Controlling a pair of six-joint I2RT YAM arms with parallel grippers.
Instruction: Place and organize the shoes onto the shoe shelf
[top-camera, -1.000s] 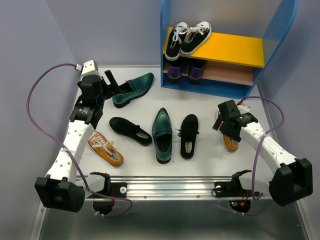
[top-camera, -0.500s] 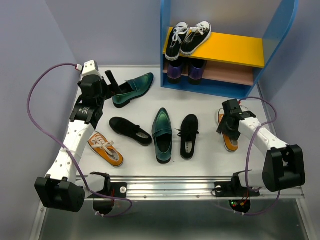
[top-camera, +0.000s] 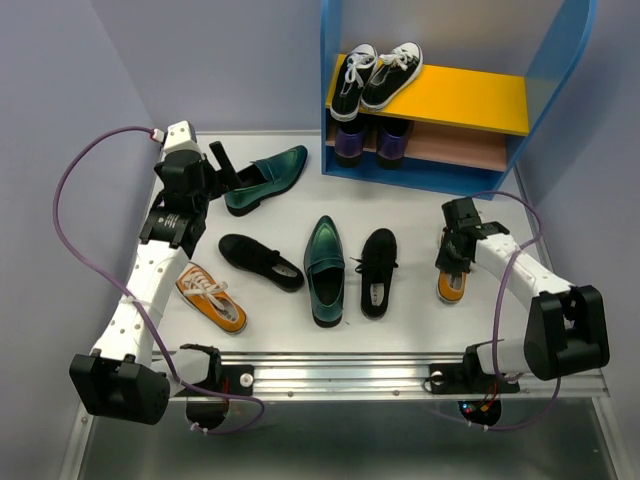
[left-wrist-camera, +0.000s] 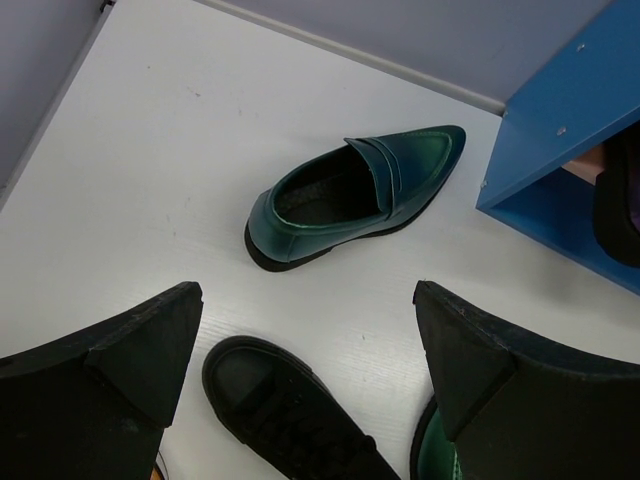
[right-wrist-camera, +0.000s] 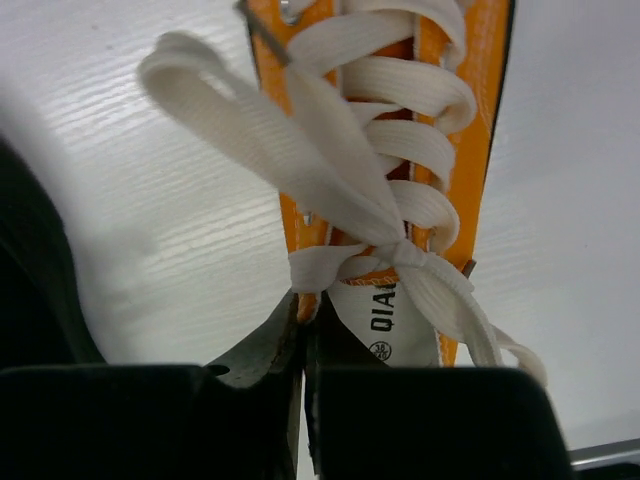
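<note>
Six loose shoes lie on the white table in front of the shoe shelf (top-camera: 332, 100). My right gripper (top-camera: 455, 256) is shut on the side wall of the right orange sneaker (top-camera: 451, 284); in the right wrist view the jaws (right-wrist-camera: 305, 322) pinch the orange sneaker (right-wrist-camera: 455, 150) beside its tongue. My left gripper (top-camera: 221, 163) stands open above the table, its fingers (left-wrist-camera: 130, 370) wide apart and holding nothing, just short of a green loafer (left-wrist-camera: 350, 200). A black low shoe (left-wrist-camera: 285, 415) lies below the left gripper (left-wrist-camera: 310, 310). The second green loafer (top-camera: 325, 268) and both black shoes (top-camera: 258, 260) (top-camera: 378, 270) lie mid-table, the left orange sneaker (top-camera: 212, 298) at the table's front left.
Black sneakers with white laces (top-camera: 375, 75) stand on the left end of the yellow upper board (top-camera: 470, 100). Purple shoes (top-camera: 370, 142) sit on the lower board beneath them. Purple cables loop beside both arms. A metal rail runs along the table's near edge (top-camera: 340, 365).
My right gripper has gone from open to shut on the orange sneaker's side, and the sneaker has shifted slightly left. The left arm has not moved.
</note>
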